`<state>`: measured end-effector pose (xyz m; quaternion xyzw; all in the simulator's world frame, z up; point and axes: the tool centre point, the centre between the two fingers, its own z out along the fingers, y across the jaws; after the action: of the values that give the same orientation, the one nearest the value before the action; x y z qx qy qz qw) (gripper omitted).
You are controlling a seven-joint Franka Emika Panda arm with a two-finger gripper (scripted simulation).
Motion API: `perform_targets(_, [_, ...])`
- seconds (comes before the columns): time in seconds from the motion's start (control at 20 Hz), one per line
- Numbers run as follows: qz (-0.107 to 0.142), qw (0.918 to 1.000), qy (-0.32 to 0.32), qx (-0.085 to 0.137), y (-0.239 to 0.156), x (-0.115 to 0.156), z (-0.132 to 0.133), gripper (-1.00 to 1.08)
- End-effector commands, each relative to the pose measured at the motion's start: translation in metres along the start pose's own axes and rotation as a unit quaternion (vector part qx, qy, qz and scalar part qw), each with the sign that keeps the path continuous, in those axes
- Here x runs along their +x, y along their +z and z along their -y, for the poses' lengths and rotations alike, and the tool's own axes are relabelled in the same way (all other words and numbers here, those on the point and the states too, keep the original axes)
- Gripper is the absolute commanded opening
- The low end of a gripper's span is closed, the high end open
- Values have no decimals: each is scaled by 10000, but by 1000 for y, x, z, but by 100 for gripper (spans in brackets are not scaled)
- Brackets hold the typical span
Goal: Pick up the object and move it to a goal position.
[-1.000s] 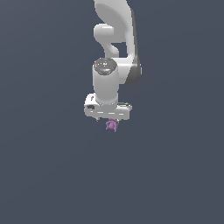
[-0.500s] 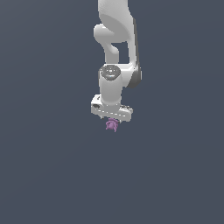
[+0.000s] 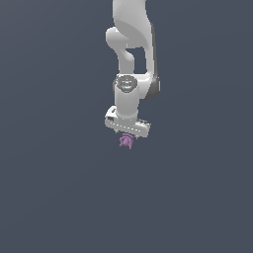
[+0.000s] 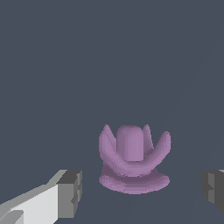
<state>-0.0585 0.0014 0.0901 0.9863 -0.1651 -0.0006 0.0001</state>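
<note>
One purple object (image 3: 126,142) and one white arm (image 3: 132,59) show against the plain dark grey surface (image 3: 49,197); the claw (image 3: 127,134) points down with its two fingers (image 4: 70,193) spread wide, the object between them, touching neither in the wrist view.

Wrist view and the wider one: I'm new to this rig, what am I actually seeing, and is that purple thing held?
These are simulator renders. The exterior view shows one white robot arm reaching down over a plain dark surface. Its pincer sits just above a small purple pronged lump, the object to move. The wrist view comes from a camera on the arm, looking past the two fingertips. The lump lies between them with clear gaps either side, so the pincer is open and nothing is held.
</note>
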Motion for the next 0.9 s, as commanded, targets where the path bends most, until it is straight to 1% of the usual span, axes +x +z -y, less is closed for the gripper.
perform_targets(0.0, [-2,10000,1,1,0,0,0,100])
perform_targets(0.2, [-3,10000,5,1,8,0,0,100])
perform_targets(0.6, [-5,10000,20,1,44,-1,0,100])
perform_targets(0.85, [-6,10000,23,1,51,-1,0,100])
